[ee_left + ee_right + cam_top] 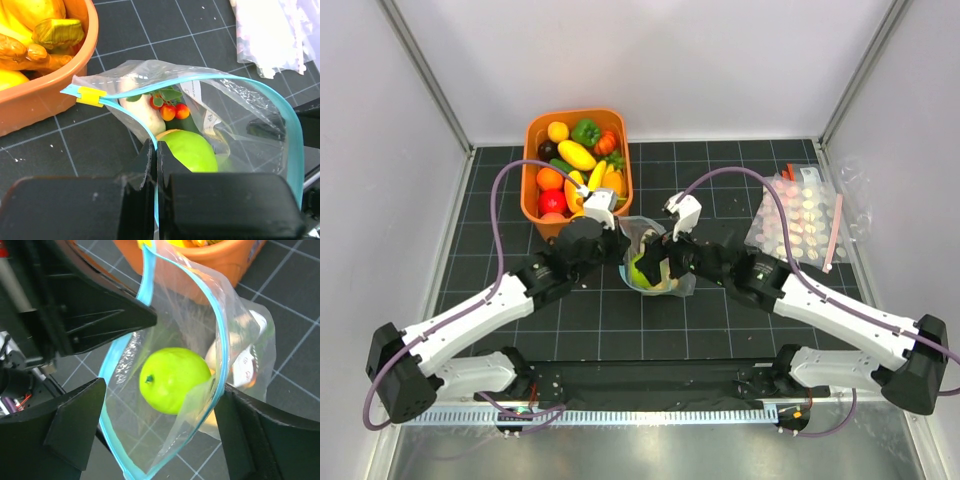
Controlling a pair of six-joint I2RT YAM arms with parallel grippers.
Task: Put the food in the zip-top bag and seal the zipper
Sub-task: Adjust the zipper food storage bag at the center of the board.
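Note:
The clear zip-top bag (638, 229) stands open at mid-table, its mouth facing up. Inside lie a green apple (193, 151), a white radish (146, 113) and a sprig of small red tomatoes (170, 110). My left gripper (156, 148) is shut on the near side of the teal zipper (116, 106), close to its yellow slider (91, 96). My right gripper (162, 415) is open, its fingers (75, 425) on either side of the bag's wide mouth, with the apple (175, 380) below. In the top view the two grippers, left (623, 243) and right (667, 262), meet at the bag.
An orange basket (539, 131) of toy fruit and vegetables stands just behind the bag, touching it; it also shows in the left wrist view (45, 100). Crinkled pink-dotted packs (798, 222) lie at the right. Walls close in the table on three sides.

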